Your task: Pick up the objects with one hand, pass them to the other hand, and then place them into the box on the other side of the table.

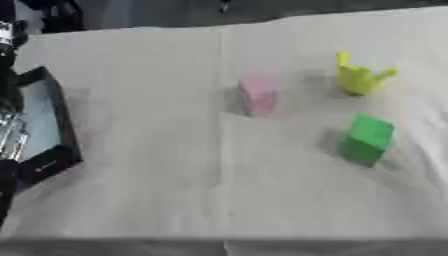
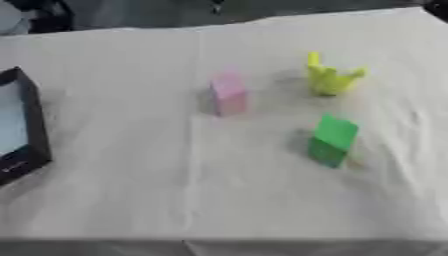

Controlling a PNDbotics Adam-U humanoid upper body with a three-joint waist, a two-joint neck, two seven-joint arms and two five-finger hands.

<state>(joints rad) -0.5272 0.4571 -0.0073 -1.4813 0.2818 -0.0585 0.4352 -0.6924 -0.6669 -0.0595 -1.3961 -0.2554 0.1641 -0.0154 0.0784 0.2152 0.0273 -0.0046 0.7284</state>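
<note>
In the left eye view, a table [image 1: 175, 200] under a pale cloth fills the picture. At the left edge lies a black-rimmed box [image 1: 54, 122] with a pale inside; its long side runs from near to far, a little askew. Dark and silver parts of the robot's left arm [image 1: 9, 125] overlap the box's left part. No hand can be made out there, so I cannot tell how its fingers stand. Right of the middle stands a pink block [image 1: 259, 94], upright, its long axis vertical. Further right and a little farther off is a yellow object [image 1: 359, 77], with one prong pointing up at its left and another slanting up to the right. Nearer than it and well apart from the pink block is a green block [image 1: 366, 139], flat on the table, turned a little. The three objects are apart from one another and far from the box.

In the right eye view the box shows at the left edge with no arm over it. The three objects stand in the same arrangement, right of the middle. The right hand appears in neither view.
</note>
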